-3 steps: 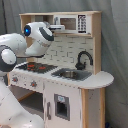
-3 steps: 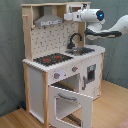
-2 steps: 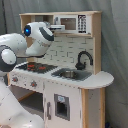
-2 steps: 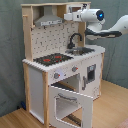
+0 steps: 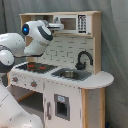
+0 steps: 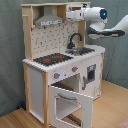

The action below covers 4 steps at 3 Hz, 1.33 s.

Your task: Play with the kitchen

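Observation:
The kitchen (image 5: 75, 95) is a tall toy of pale wood and white panels, seen in both exterior views. Its red-ringed black hob (image 5: 36, 66), sink (image 5: 70, 74) and black faucet (image 5: 83, 59) sit on the counter. In the second exterior view the grey hood (image 6: 47, 20) hangs above the hob (image 6: 52, 59), and the oven door (image 6: 70, 104) hangs open toward the front. My gripper (image 5: 56, 25) is up at the top shelf, beside the microwave panel (image 5: 75, 23). The second exterior view shows the gripper (image 6: 71, 14) reaching in from its right, next to the hood.
A grey curtain (image 6: 10, 50) hangs behind the kitchen. The floor (image 6: 112, 107) is pale wood. A white rounded part of the arm (image 5: 15, 110) fills the first exterior view's lower left corner. The arm's link (image 6: 107, 32) crosses above the sink end of the counter.

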### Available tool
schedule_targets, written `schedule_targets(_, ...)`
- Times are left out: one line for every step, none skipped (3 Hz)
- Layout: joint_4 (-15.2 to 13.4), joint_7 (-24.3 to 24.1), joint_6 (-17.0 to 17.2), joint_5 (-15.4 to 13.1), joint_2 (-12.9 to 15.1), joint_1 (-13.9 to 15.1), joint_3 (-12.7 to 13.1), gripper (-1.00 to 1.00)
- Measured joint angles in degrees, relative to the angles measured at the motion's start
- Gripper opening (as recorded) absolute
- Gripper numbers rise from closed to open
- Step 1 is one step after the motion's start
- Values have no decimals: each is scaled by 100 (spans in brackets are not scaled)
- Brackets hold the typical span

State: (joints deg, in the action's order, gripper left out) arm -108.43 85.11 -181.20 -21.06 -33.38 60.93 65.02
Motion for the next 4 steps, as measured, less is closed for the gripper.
schedule_targets(-215, -16, -25, 0, -8, -194, -57, 100)
schedule_targets(-215, -16, -25, 0, -8, -194, -57, -100)
schedule_targets(-345, -50, -21, 1, -30, -401, -267, -100)
schedule_targets(-603, -51, -23, 1, -106, -858, -642, -100)
